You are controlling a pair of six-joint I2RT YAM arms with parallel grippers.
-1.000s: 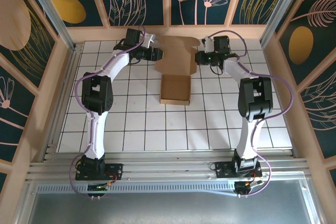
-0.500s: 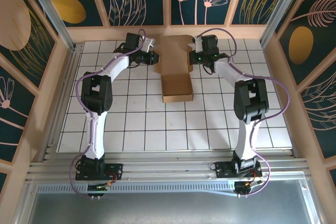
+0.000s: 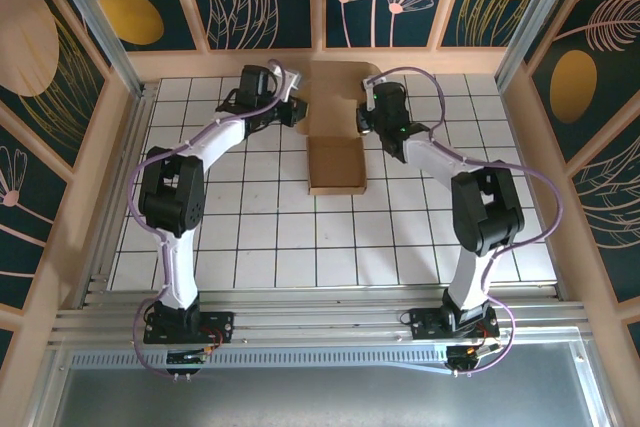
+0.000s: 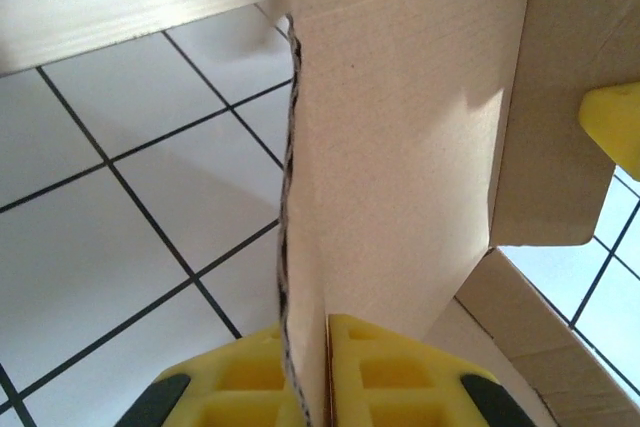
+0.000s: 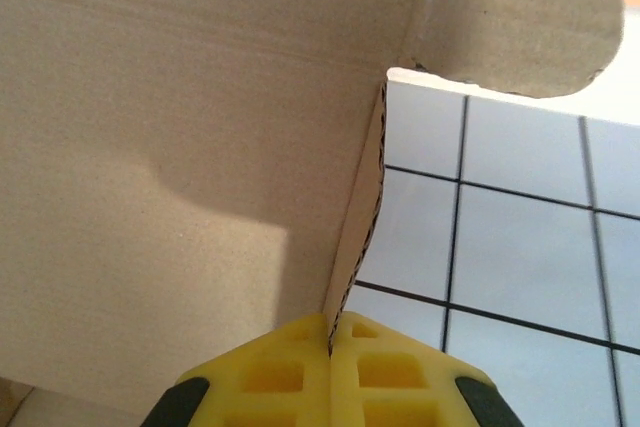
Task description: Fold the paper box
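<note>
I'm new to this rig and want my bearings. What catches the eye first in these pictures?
An open brown paper box lies at the far middle of the white tiled table. Both arms reach in to it from either side, and the yellow left fingers and right fingers are each shut on a cardboard flap. Dark floral wall panels ring the table.
</note>
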